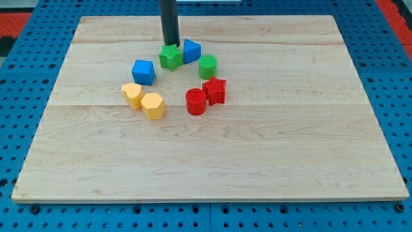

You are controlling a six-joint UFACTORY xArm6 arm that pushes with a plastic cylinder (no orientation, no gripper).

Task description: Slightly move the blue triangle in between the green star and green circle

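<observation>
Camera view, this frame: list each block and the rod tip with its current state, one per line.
my tip: down at the board, just above the green star, at or near its top edge.
green star: touching the blue triangle on its right.
blue triangle: between star and circle, slightly toward the view's top.
green circle: apart from the triangle.
blue cube: alone.
yellow blocks: touching.
red blocks: touching.
</observation>
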